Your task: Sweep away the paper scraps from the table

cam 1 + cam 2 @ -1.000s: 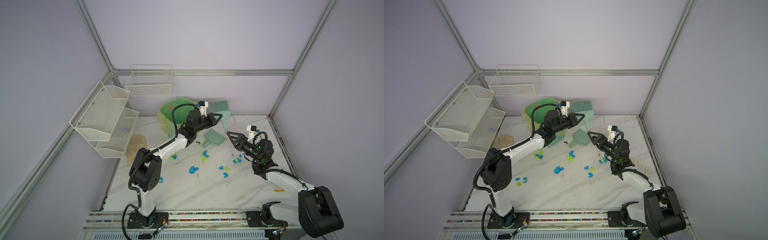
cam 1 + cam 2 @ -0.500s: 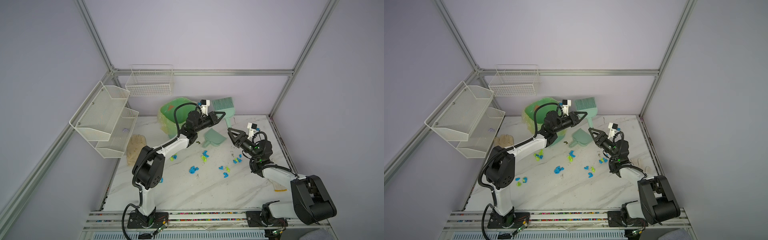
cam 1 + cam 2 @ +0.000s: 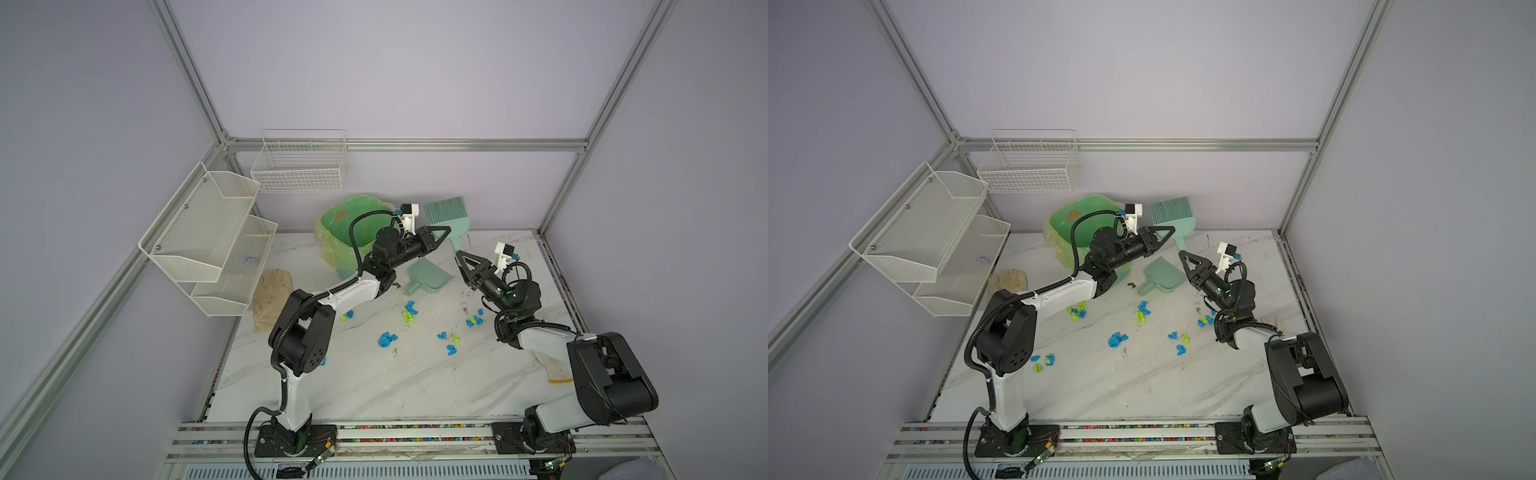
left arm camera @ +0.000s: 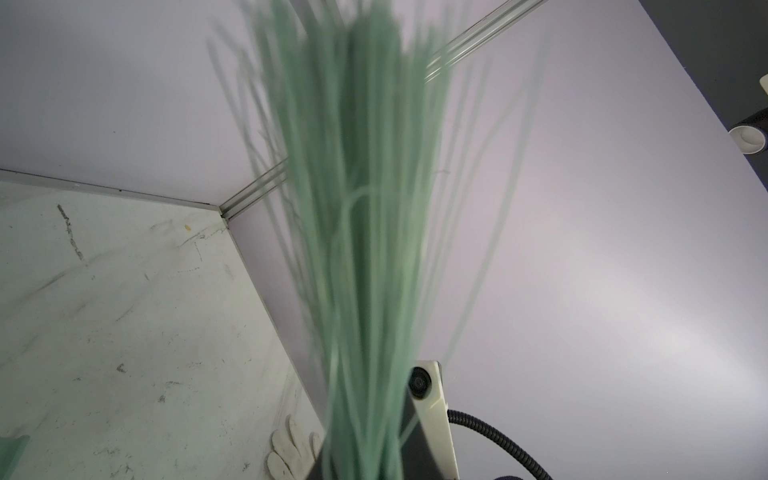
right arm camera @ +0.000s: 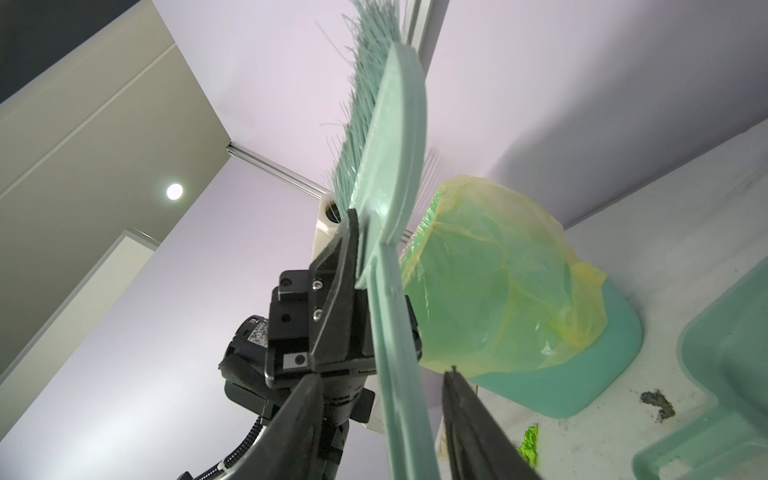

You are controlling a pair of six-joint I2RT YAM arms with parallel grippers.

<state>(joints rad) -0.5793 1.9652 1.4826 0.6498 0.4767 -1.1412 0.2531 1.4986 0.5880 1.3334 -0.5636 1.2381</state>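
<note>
Blue and lime-green paper scraps (image 3: 387,340) (image 3: 1117,340) lie scattered over the middle of the white marbled table (image 3: 374,386). One lime scrap (image 5: 528,446) shows in the right wrist view. My left gripper (image 3: 440,232) (image 3: 1167,232) is shut on the neck of a green brush (image 3: 446,210) (image 5: 395,145), held in the air at the back with the bristles (image 4: 365,208) up. My right gripper (image 3: 459,253) (image 5: 382,376) is open, its jaws either side of the brush handle (image 5: 399,332) with a gap on each side.
A green dustpan (image 3: 428,276) (image 5: 727,374) lies just below the brush. A green bin (image 3: 345,228) with a yellow liner stands at the back. White gloves lie at the left (image 3: 272,299) and right (image 3: 555,368). Mesh shelves (image 3: 208,232) hang left.
The left arm has kept the brush held up with its bristles up. My right gripper has come up under it, and its jaws have narrowed round the handle.
</note>
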